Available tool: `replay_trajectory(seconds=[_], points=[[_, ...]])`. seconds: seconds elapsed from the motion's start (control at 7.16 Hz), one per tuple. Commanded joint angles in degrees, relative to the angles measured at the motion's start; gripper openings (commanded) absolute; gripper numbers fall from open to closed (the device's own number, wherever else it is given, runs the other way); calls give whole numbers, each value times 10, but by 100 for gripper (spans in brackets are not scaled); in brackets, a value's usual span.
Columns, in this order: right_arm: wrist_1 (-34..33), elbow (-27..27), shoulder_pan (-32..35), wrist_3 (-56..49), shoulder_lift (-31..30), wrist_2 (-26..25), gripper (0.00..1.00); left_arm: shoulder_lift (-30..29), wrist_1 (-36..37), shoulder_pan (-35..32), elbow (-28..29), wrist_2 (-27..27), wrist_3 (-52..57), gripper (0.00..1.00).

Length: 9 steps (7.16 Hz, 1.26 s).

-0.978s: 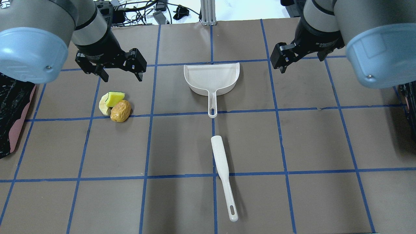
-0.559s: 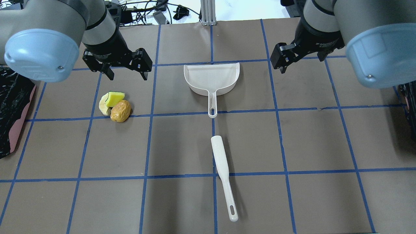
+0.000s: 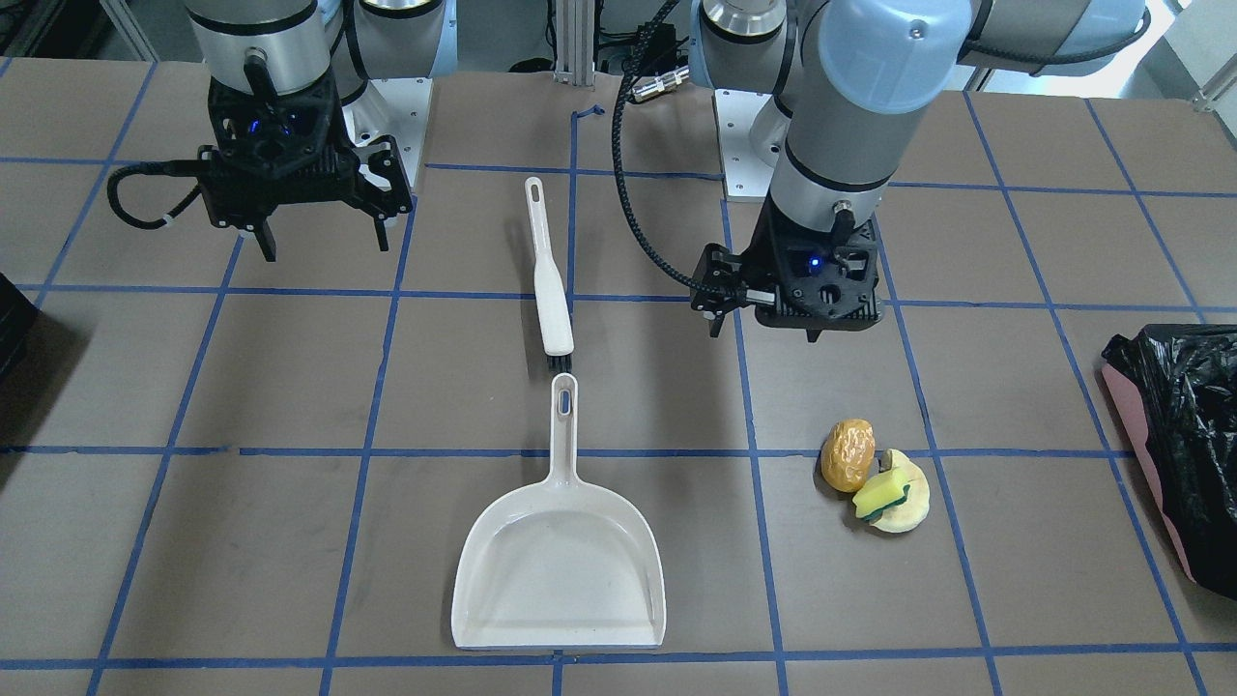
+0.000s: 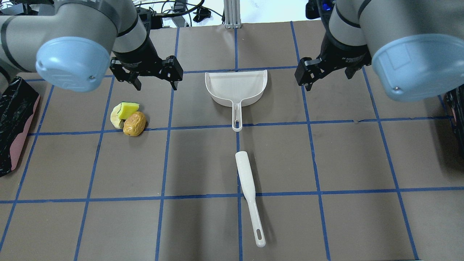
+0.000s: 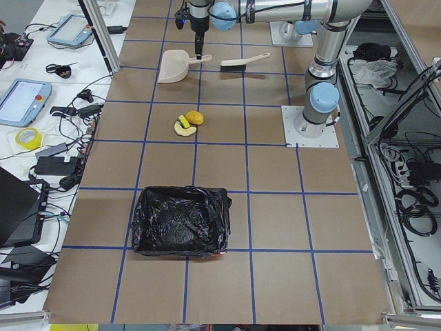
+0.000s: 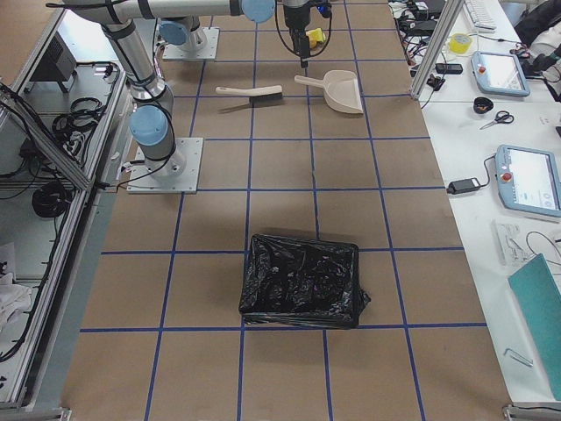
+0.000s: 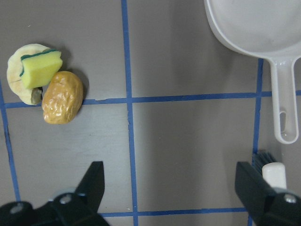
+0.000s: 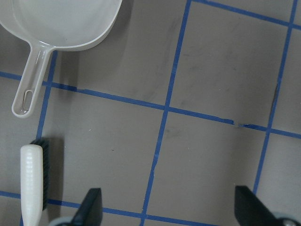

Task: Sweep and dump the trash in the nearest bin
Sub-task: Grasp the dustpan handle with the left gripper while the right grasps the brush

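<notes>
The trash [image 4: 128,118] lies in a tight cluster on the left of the table: an orange-brown lump, a yellow sponge piece with a green layer, and a pale slice under them. It shows again as the trash [image 7: 44,87] in the left wrist view. My left gripper [image 4: 156,86] hangs open and empty, just beyond the cluster and to its right. Open and empty too, my right gripper [image 3: 324,246] hovers off the dustpan's other side. The pink-sided bin [image 4: 14,123] with its black bag stands at the table's left edge.
A white dustpan [image 4: 235,87] lies at the centre, its handle pointing toward the robot. In line in front of it lies a white brush [image 4: 248,188]. A second black-lined bin [image 6: 302,281] sits at the table's right end. Blue tape lines grid the brown tabletop.
My left gripper has moved right, from beyond the trash toward the dustpan. The right gripper has shifted slightly left. Trash, dustpan and brush have not moved.
</notes>
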Motion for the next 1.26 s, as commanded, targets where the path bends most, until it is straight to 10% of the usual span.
replay_trajectory(seconds=[0.0,1.12], points=[[-3,61,38,24,-3,28,95,-36,47,-35,0,-1,-35,100],[-101,197,219,159,-2,28,92,-159,181,-132,7,-30,-110,100]])
